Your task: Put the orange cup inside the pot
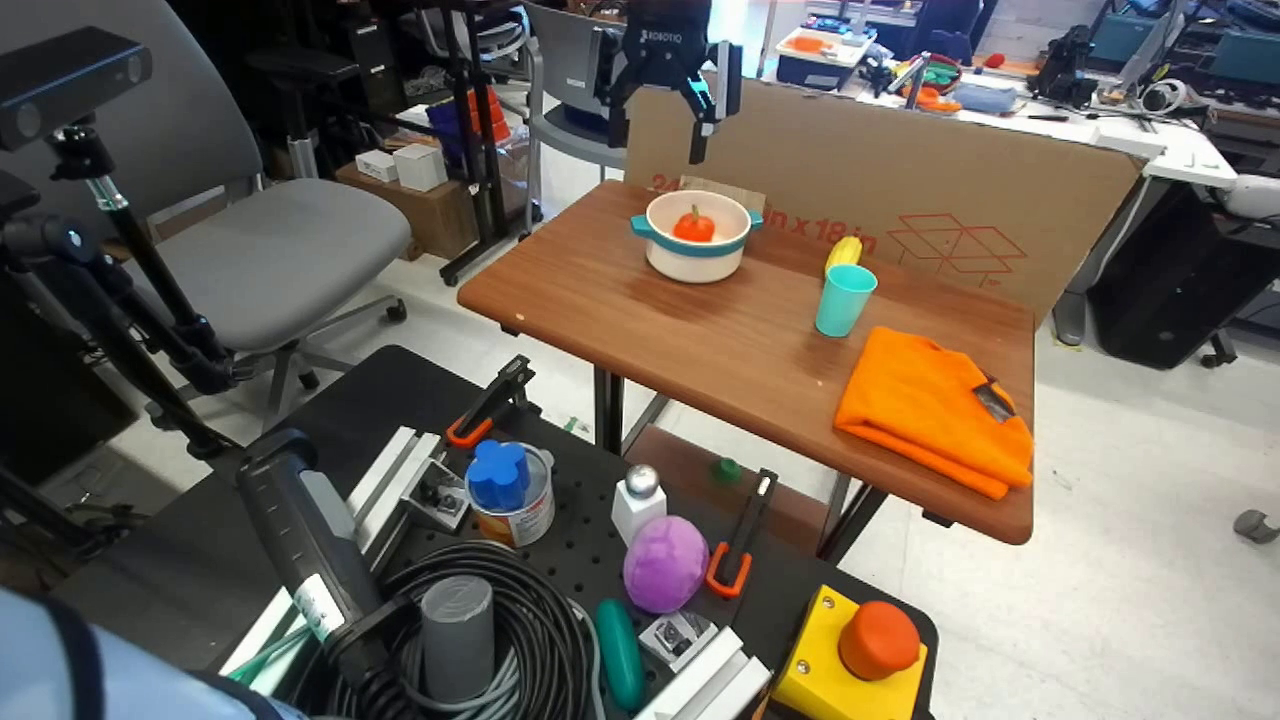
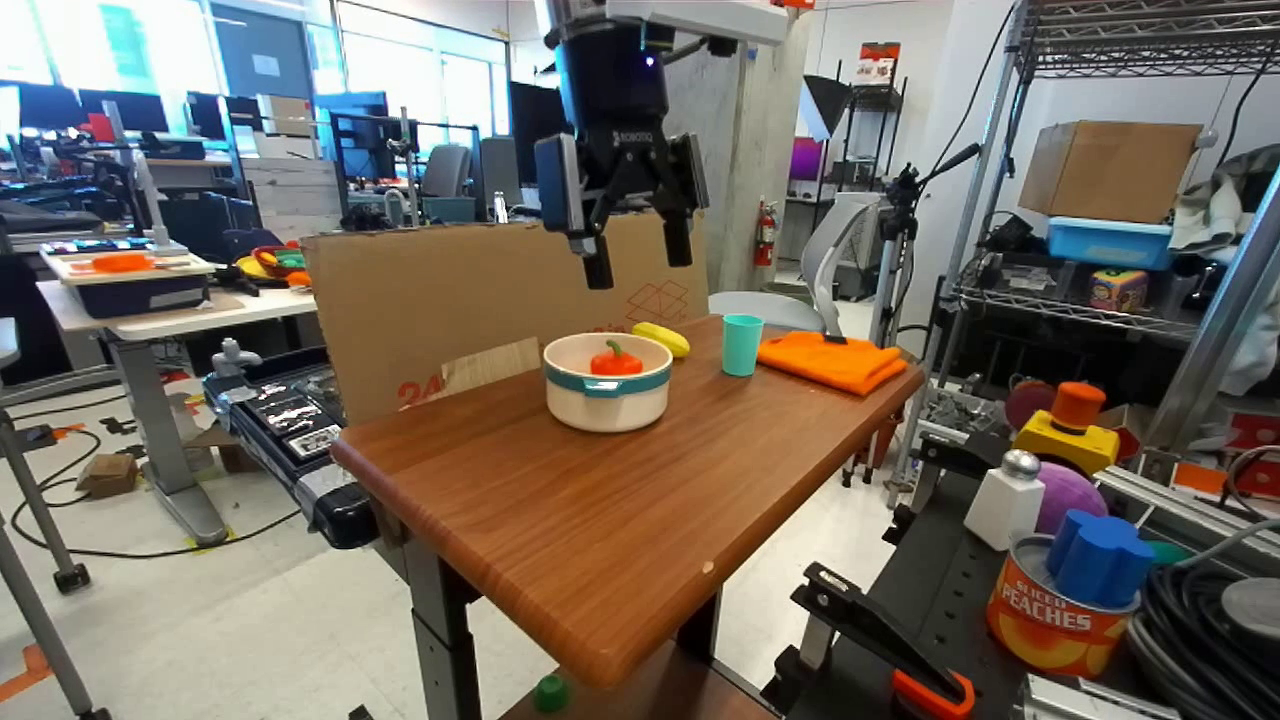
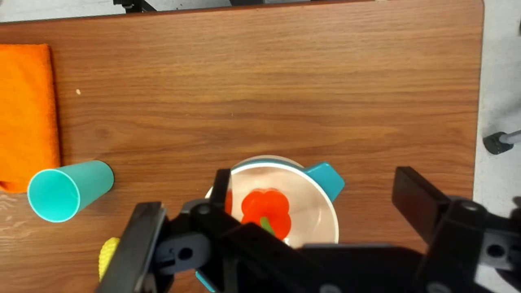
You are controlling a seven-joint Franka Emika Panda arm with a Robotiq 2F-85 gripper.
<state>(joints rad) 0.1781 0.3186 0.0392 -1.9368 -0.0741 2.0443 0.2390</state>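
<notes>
No orange cup shows in any view; it is hidden or out of view. The pot is white with a teal band and teal handles, on the brown table in both exterior views (image 1: pixel 692 268) (image 2: pixel 607 410); it also shows in the wrist view (image 3: pixel 313 211), partly behind the gripper. An orange-red pepper with a green stem (image 1: pixel 694 228) lies inside it, also in the wrist view (image 3: pixel 266 207). My gripper is open and empty, high above the table near the pot, in both exterior views (image 1: pixel 658 140) (image 2: pixel 638 262) and the wrist view (image 3: pixel 312 175).
A teal cup (image 1: pixel 845 300) stands upright, with a yellow vegetable-like thing (image 2: pixel 661 339) near it. A folded orange cloth (image 1: pixel 930 410) lies at one table end. A tall cardboard sheet (image 1: pixel 900 190) stands along the table edge, behind the pot in an exterior view.
</notes>
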